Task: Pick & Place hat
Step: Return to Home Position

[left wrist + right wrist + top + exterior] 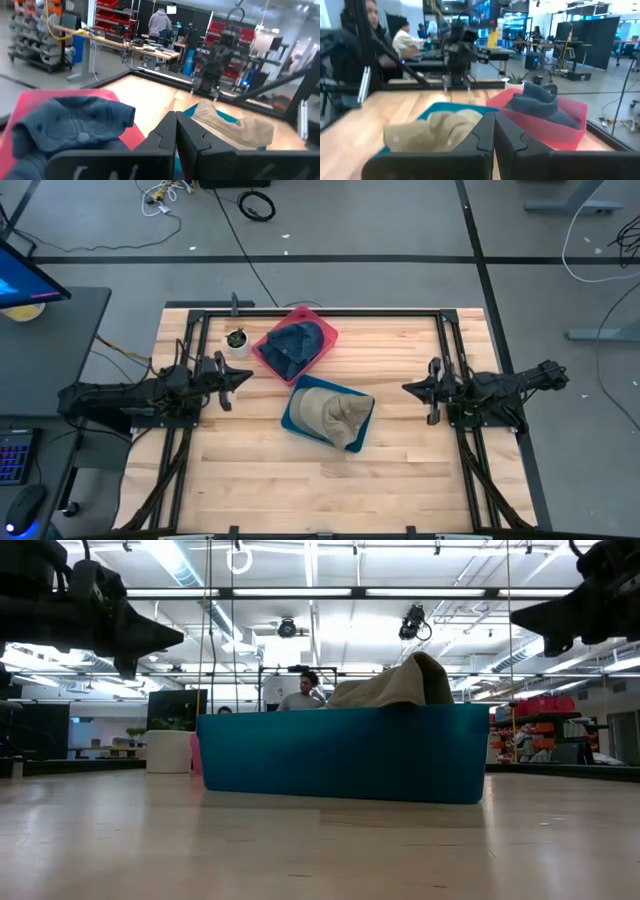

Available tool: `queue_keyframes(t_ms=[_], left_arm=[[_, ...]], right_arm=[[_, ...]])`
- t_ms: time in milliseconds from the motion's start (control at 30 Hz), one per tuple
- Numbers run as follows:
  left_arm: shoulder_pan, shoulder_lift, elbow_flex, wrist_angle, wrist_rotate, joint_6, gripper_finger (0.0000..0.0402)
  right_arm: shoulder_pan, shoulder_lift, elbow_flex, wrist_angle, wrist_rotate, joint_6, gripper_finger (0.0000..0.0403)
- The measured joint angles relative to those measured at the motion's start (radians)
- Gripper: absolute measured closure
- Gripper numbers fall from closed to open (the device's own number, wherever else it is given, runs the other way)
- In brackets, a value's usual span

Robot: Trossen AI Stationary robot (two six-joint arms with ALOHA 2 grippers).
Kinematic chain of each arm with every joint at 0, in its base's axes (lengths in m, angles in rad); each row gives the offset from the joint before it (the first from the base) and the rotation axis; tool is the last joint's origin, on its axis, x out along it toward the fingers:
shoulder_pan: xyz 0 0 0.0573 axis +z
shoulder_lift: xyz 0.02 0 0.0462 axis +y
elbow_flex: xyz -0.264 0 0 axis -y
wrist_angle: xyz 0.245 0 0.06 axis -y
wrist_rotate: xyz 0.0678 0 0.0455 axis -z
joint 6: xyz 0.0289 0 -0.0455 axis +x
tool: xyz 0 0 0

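Note:
A tan hat (335,416) lies in a teal bin (295,422) at the table's middle; it also shows in the low view (395,687), the left wrist view (235,125) and the right wrist view (432,131). A dark blue hat (295,344) lies in a red bin (322,352) toward the far edge, seen too in the wrist views (70,125) (540,106). My left gripper (247,378) hovers shut at the left, level with the red bin. My right gripper (406,388) hovers shut at the right of the teal bin. Neither touches anything.
A small potted plant in a white cup (237,340) stands left of the red bin. Black frame rails (320,311) run along the table's edges. Bare wood lies toward the near edge (320,490). People sit and stand in the room beyond the table.

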Motion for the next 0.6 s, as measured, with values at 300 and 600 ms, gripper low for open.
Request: queue_keyframes(t_ms=[300, 600], left_arm=[[0.000, 0.000, -0.001, 0.000, -0.001, -0.043, 0.0384], [0.000, 0.000, -0.001, 0.000, -0.001, -0.043, 0.0383]], right_arm=[[0.000, 0.074, -0.004, -0.007, -0.115, -0.138, 0.0394], [0.000, 0.138, -0.004, -0.017, -0.187, -0.088, 0.0394]])
